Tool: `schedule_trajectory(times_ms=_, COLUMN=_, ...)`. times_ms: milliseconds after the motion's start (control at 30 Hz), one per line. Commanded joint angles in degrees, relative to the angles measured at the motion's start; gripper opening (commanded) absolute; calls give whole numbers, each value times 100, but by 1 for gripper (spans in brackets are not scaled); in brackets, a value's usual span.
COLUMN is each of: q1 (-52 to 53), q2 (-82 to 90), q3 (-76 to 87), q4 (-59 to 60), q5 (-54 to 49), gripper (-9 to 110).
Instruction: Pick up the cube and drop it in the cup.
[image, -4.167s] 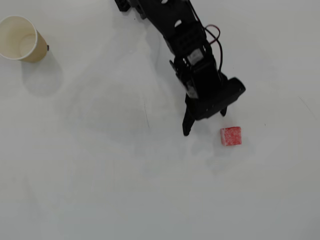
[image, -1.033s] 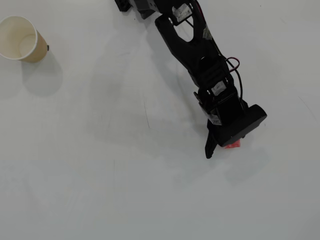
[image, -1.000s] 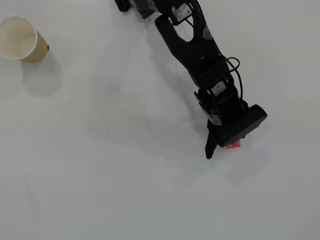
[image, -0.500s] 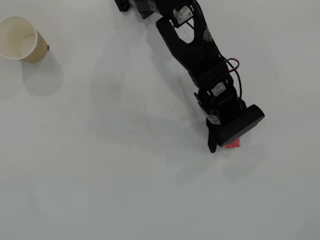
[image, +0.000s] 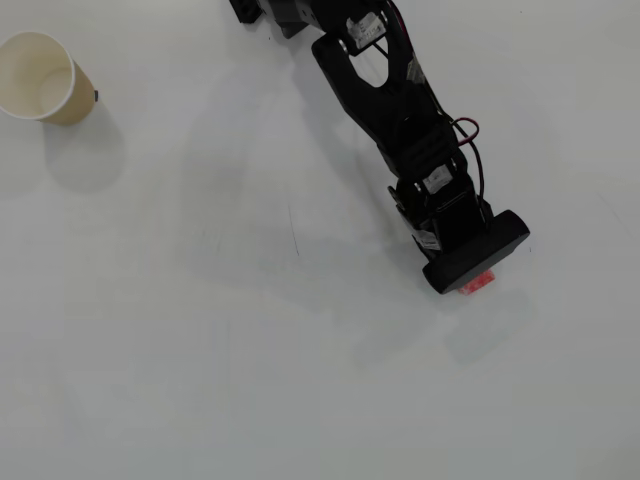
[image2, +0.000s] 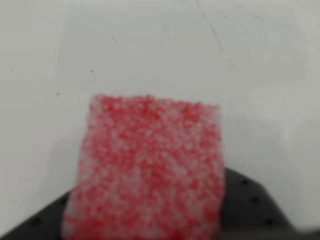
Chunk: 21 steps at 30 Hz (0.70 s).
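The red cube with whitish speckles (image2: 150, 170) fills the wrist view, blurred and very close, pressed against a black finger (image2: 250, 205) at the bottom edge. In the overhead view only a red sliver of the cube (image: 478, 283) shows under the black gripper (image: 472, 278) at the right of centre. The gripper looks shut on the cube; its fingertips are hidden under the wrist. Its shadow falls apart from it on the table, but it is down at the table top. The cream-white paper cup (image: 40, 78) stands upright at the far upper left, far from the gripper, with nothing visible inside.
The black arm (image: 385, 100) reaches from the top edge down to the right across the white table (image: 250, 350). Faint scratches mark the table surface.
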Motion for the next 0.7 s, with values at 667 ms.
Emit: schedule_trajectory(times_ms=667, q1=132, q2=1134, q3=-387, q4=-132, q5=-70, gripper=0)
